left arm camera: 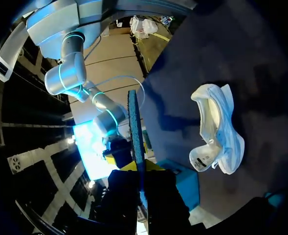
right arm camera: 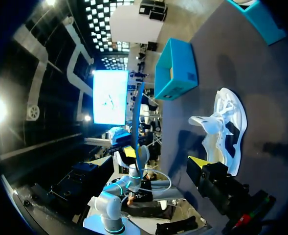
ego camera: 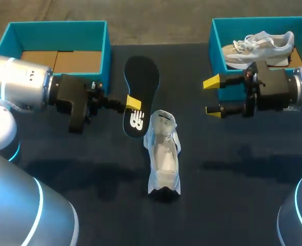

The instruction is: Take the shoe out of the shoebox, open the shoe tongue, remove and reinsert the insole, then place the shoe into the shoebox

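Insole (ego camera: 142, 77), black with white logo, pinched in left claw (ego camera: 133, 104) near white shoe (ego camera: 163, 154); right claw (ego camera: 212, 96) spread.

White shoe (ego camera: 163, 154) upright mid-table, tongue open; black insole (ego camera: 141, 77) out, just beside; teal shoebox (ego camera: 58, 28) apart.

Matt insole (ego camera: 140, 82), shoe (ego camera: 163, 154) of perhaps mesh cloth.

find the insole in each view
Head view: insole in the left gripper, just past the shoe.
Left wrist view: insole edge-on in its own gripper, shoe beside it.
Right wrist view: insole a thin edge-on strip beyond the shoe.
Shared landmark: the white shoe.
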`<state>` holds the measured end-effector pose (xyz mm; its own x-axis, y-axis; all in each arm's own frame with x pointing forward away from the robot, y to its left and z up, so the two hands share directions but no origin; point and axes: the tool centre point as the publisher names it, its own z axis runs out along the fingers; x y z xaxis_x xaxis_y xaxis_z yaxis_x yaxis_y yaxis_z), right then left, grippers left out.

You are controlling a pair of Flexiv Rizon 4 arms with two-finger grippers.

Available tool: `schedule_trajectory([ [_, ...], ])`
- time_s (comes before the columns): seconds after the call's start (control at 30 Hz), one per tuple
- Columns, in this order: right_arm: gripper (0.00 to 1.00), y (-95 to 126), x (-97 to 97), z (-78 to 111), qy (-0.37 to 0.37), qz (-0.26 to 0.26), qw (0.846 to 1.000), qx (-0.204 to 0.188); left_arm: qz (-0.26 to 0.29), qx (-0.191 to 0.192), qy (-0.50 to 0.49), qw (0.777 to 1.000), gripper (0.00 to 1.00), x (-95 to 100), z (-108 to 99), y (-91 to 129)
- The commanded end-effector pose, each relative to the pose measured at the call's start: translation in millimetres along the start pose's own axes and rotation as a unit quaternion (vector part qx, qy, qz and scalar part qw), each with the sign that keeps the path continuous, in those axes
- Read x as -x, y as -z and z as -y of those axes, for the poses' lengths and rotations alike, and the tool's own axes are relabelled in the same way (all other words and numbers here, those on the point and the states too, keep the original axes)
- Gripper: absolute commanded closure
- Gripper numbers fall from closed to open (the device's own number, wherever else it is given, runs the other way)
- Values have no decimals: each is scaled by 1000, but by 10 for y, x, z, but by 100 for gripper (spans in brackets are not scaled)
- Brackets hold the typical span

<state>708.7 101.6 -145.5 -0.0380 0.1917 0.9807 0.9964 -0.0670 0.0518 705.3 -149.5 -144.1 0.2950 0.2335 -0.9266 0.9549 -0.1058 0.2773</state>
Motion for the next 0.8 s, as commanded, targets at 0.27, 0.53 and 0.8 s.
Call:
schedule_trajectory([
  [0.27, 0, -15, 2, 2, 0, 0, 1000, 1, 37, -1, -38, 999, 100, -130, -211, -275],
  [0.53, 0, -15, 2, 2, 0, 0, 1000, 1, 42, 7, -37, 998, 100, -120, -226, -291],
  [0.8, 0, -67, -23, -41, 0, 0, 1000, 0, 42, 7, -37, 998, 100, -120, -226, -291],
])
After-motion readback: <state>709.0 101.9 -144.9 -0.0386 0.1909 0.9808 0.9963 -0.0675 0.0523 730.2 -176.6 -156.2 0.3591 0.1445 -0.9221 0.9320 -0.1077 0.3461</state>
